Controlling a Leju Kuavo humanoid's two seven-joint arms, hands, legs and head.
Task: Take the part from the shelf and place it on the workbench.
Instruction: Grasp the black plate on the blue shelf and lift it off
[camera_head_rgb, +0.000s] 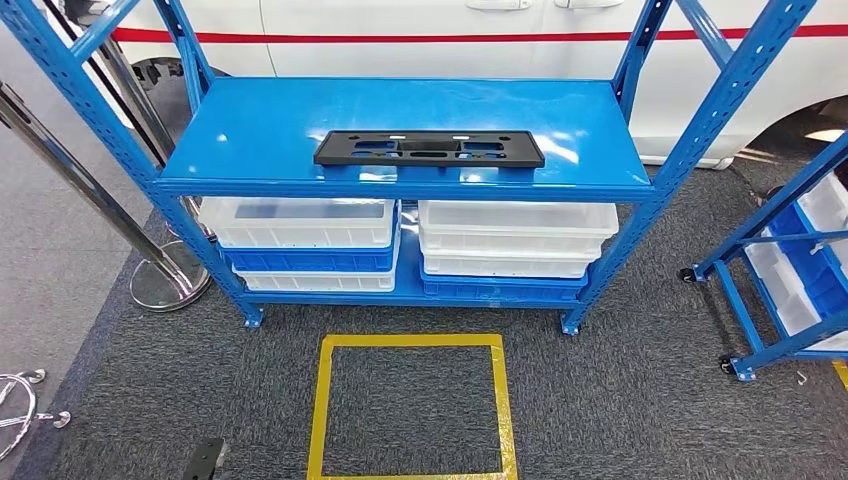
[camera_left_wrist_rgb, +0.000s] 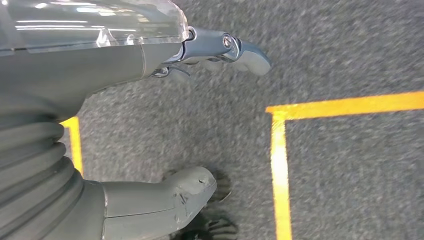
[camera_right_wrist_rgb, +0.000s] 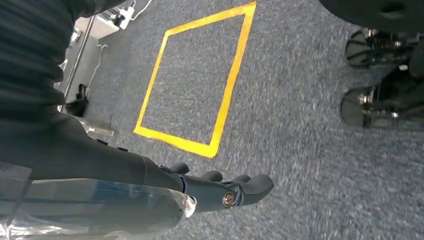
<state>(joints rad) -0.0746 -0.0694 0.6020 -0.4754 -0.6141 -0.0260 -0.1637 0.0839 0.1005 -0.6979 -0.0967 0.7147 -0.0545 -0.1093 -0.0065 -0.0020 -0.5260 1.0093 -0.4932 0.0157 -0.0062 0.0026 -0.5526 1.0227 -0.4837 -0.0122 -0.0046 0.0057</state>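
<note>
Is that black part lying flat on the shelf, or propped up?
Lying flat. The black part rests flat on the blue shelf, near the front edge, with neither hand on it.

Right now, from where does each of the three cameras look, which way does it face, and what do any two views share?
Head view: high on the body, facing forward and down at the blue shelf, the black part on its top board and the yellow tape square on the carpet.
Left wrist view: behind the left hand, facing down at the carpet; its thumb and fingers show, holding nothing.
Right wrist view: behind the right hand, facing down; its fingers are empty.
Shared: the yellow tape square appears in the head and right wrist views.
</note>
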